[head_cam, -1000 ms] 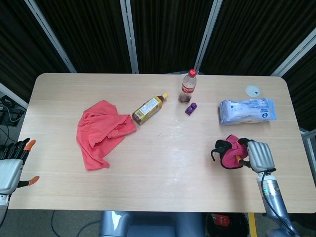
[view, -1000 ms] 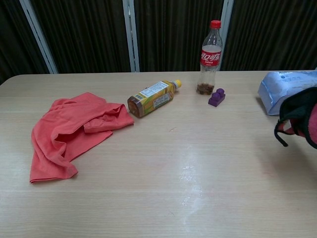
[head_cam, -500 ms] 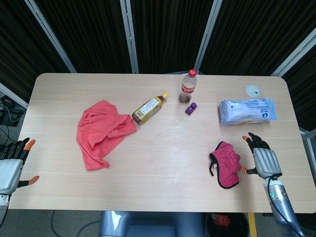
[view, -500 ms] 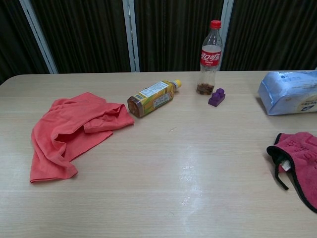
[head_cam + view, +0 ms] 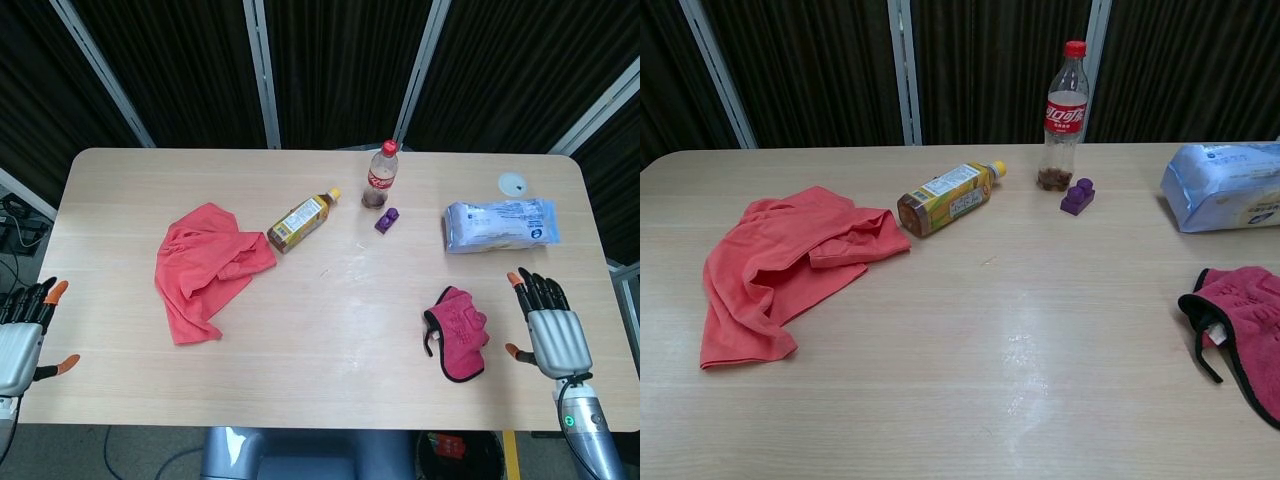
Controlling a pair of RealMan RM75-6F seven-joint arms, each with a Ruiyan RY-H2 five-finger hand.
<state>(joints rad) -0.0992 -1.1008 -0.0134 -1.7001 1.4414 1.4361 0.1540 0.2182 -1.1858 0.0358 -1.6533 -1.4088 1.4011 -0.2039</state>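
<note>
Over at the near right edge of the worktop, the right hand is hovering palm down with its fingers spread apart and pointing toward the far side, holding nothing. It's sitting just beside the dark pink cloth with black trim, not touching it. That cloth is lying crumpled flat on the wood, between the hand and the middle of the worktop; in the chest view it's poking in at the right edge, and the hand itself isn't showing there.

By the near left corner, the left hand is hovering over the worktop's edge, fingers apart too, nothing in it, well apart from everything. Nearest thing to it is the red towel, bunched up on the left half.

Rest of the setup: a yellow-labelled drink bottle is lying on its side near the towel, a cola bottle is standing upright at the far side with a purple toy brick just beside it, and a pack of wet wipes is lying on the right. Behind it all, dark curtains with pale metal posts are closing off the room.
</note>
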